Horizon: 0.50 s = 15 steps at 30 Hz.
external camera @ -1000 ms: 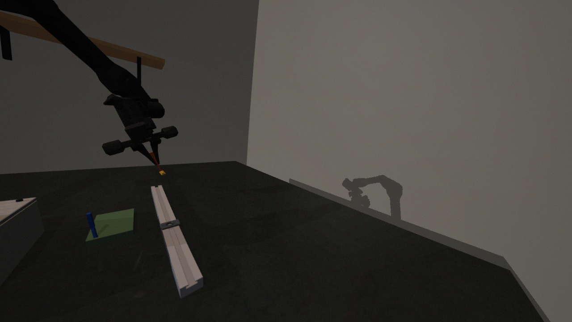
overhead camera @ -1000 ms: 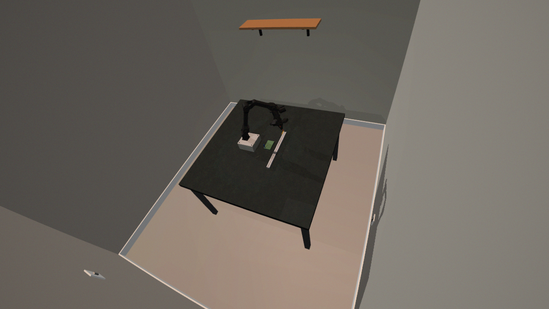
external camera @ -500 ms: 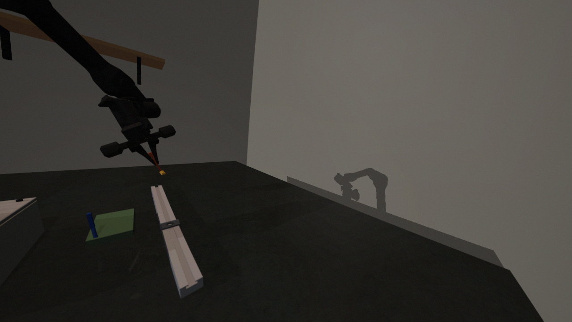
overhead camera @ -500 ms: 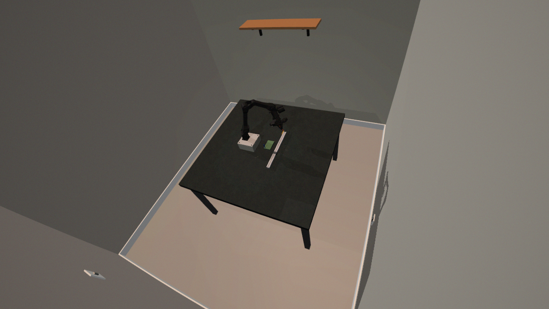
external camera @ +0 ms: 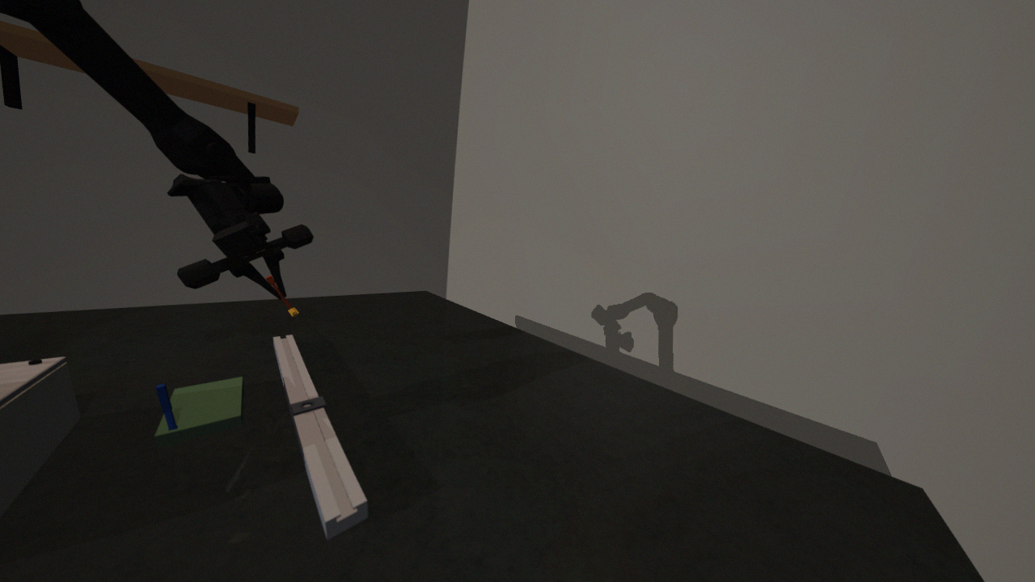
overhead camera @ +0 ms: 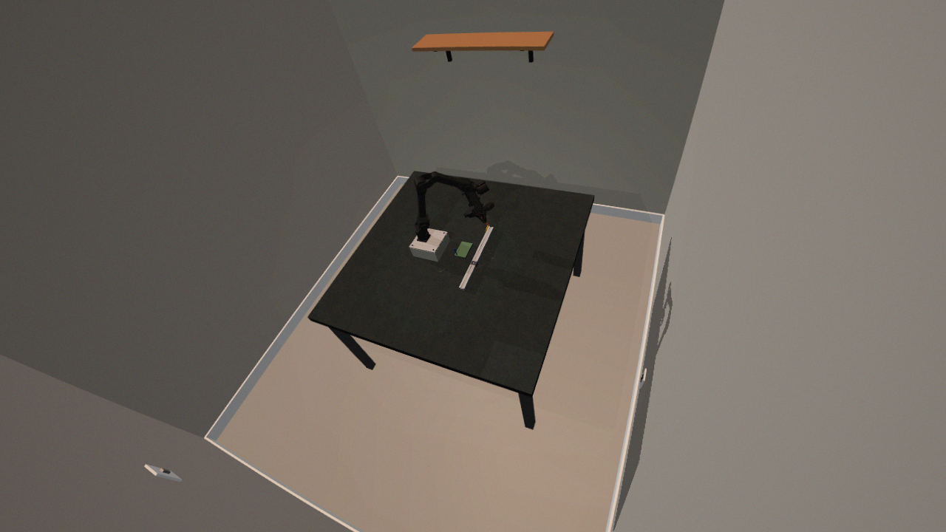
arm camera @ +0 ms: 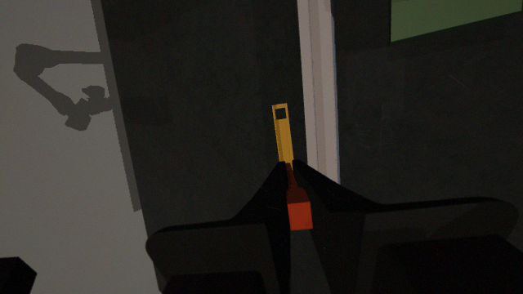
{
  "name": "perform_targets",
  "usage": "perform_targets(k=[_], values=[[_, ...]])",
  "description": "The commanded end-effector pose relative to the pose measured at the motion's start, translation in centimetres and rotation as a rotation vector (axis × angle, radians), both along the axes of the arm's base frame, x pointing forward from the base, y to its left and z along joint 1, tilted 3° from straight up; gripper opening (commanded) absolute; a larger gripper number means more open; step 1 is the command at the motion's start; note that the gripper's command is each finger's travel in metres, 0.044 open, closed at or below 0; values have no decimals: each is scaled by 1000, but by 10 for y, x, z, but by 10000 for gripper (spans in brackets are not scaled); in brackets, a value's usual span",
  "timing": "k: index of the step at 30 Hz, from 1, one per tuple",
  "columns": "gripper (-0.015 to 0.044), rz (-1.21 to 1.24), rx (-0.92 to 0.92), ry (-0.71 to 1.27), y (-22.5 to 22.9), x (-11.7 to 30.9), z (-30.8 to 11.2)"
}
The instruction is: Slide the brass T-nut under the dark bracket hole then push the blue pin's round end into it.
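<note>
One aluminum rail (overhead camera: 482,244) (external camera: 325,459) (arm camera: 320,82) lies on the dark table (overhead camera: 409,310) (external camera: 579,463) (arm camera: 204,82), its near end closest in the exterior view. The dark bracket (overhead camera: 473,262) (external camera: 317,402) spans it partway along, hole upward. To one side, the blue pin (overhead camera: 456,251) (external camera: 166,407) stands slightly tilted at a corner of the green tray (overhead camera: 465,248) (external camera: 213,405) (arm camera: 453,20), between the rail and the white box (overhead camera: 429,250) (external camera: 32,427) under the arm. Near the rail's far end, the gripper (overhead camera: 486,222) (external camera: 280,295) (arm camera: 288,167) is clamped on the orange handle (overhead camera: 487,224) (external camera: 270,279) (arm camera: 300,216), which slants down to the brass T-nut (overhead camera: 488,227) (external camera: 293,312) (arm camera: 286,139). The nut is outside the slot, above the table and beyond its tips. Farther back, an orange-brown shelf (overhead camera: 482,41) (external camera: 217,91) hangs on the wall.
</note>
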<state>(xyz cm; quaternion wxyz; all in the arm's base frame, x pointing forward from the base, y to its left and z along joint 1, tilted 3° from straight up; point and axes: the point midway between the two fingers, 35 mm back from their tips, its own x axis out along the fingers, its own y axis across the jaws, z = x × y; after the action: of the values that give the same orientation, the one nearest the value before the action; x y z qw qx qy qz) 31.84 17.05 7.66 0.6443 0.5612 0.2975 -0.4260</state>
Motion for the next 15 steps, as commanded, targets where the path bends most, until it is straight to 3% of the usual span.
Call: perform_targets(k=[1,15], values=[[-150,-7,-1,-16,-2,-2,0],[-150,-12,5,-66,-2,-5,-1]])
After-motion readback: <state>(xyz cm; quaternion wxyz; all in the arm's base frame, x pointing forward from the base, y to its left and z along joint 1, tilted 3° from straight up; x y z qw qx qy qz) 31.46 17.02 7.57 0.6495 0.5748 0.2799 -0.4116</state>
